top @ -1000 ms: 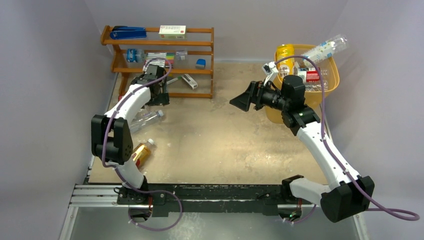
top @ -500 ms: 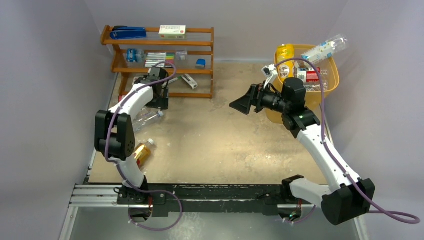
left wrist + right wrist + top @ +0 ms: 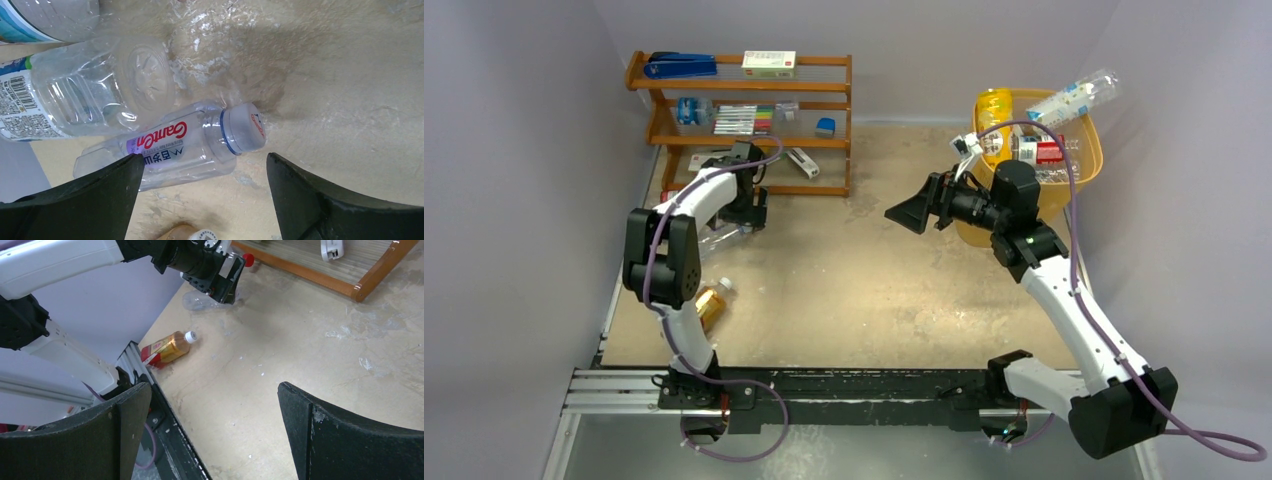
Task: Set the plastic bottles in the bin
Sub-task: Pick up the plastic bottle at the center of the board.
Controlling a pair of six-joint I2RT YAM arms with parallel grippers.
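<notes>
A clear "Ganten" bottle (image 3: 185,145) lies on its side on the tabletop, blue-rimmed cap to the right. My left gripper (image 3: 204,157) hangs open just above it, touching nothing. Two more clear bottles (image 3: 90,95) lie beside it. In the top view these clear bottles (image 3: 714,235) sit below my left gripper (image 3: 749,210), and an amber bottle (image 3: 708,305) lies nearer the front. The yellow-orange bin (image 3: 1096,150) at the back right holds several bottles, one clear one (image 3: 1074,98) poking over its rim. My right gripper (image 3: 907,212) hovers open and empty left of the bin.
A brown wooden rack (image 3: 744,85) with a stapler, boxes and pens stands at the back left, close behind my left arm. The right wrist view shows the amber bottle (image 3: 169,347) near the table's left edge and the metal rail (image 3: 165,440).
My left arm has moved down toward the clear bottles, and its jaws have spread slightly wider. The right arm has barely shifted.
</notes>
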